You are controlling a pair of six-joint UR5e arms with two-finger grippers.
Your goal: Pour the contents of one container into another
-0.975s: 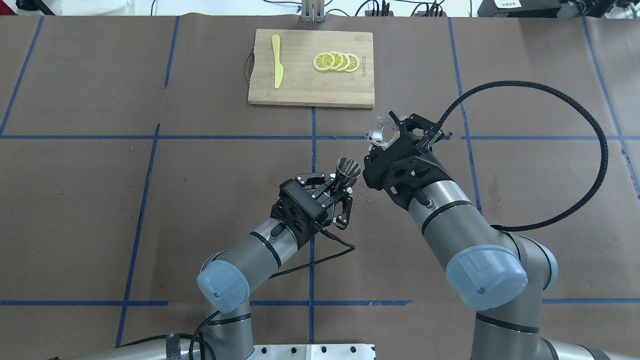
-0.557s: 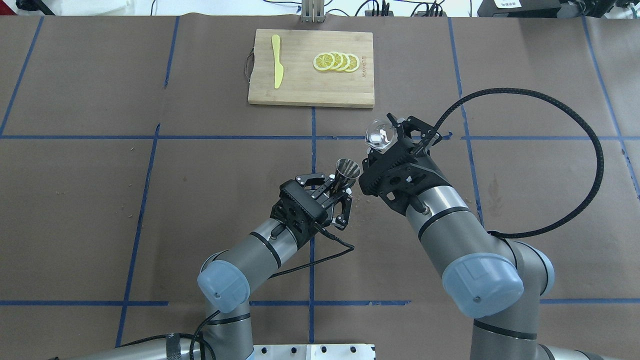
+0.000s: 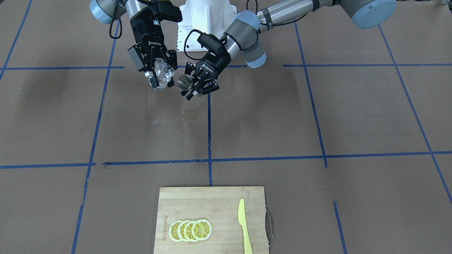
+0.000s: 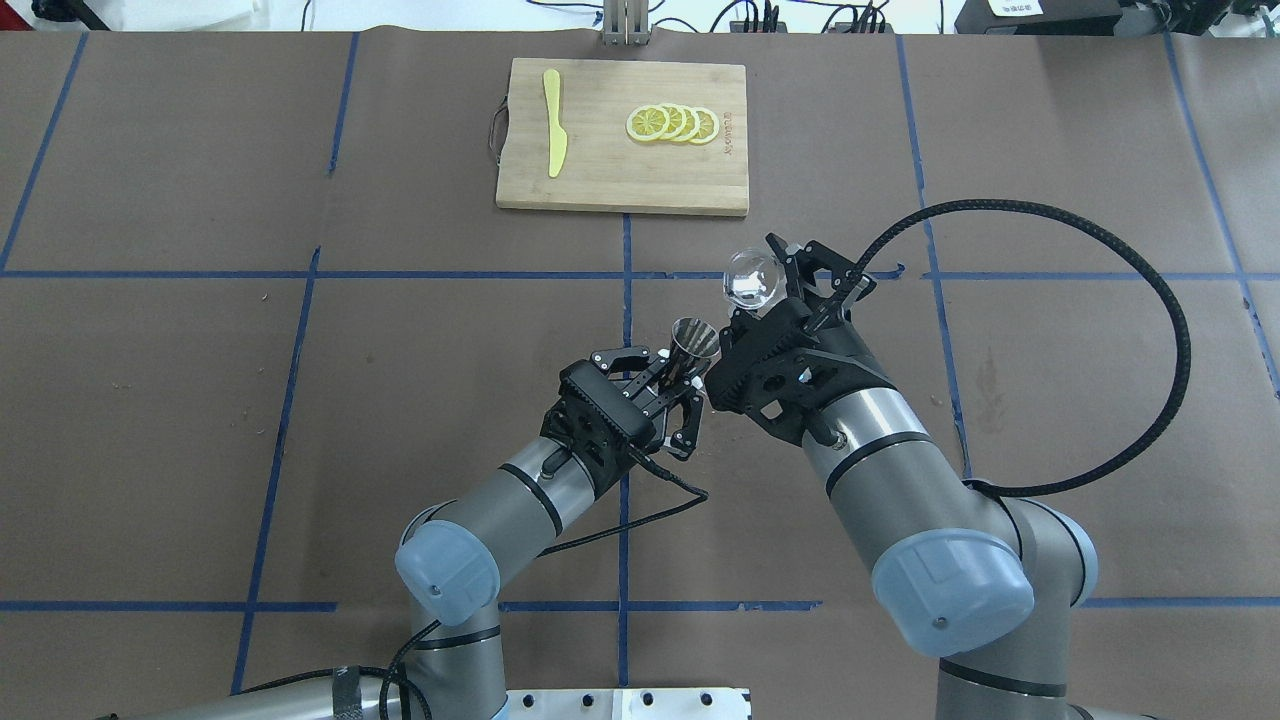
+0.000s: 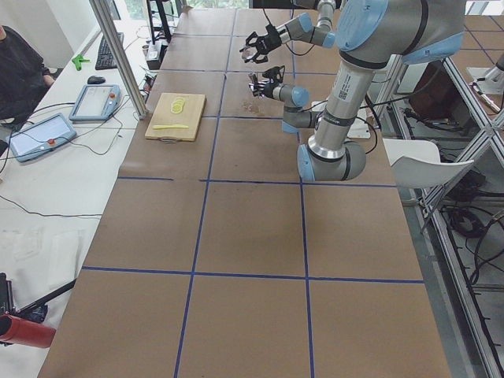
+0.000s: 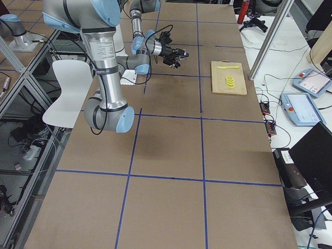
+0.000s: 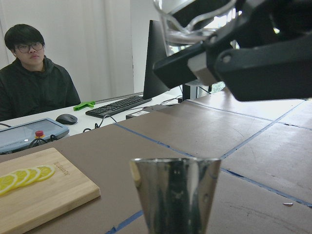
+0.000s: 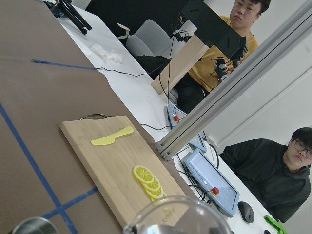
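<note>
The overhead camera looks forward and down from the table (image 4: 150, 420) edge farthest from the cutting board (image 4: 600, 185), seen at the top of its view. The front-facing camera looks steeply down from the board's side, facing the opposite way, so the board lies at the bottom. Two side cameras look along the table from either end, far off (the board shows small in both). The left wrist camera sits close behind a metal cup (image 7: 175, 195), with the board's corner at lower left; the right wrist camera looks over a glass (image 8: 176, 219) toward the whole board. All six views share the board
</note>
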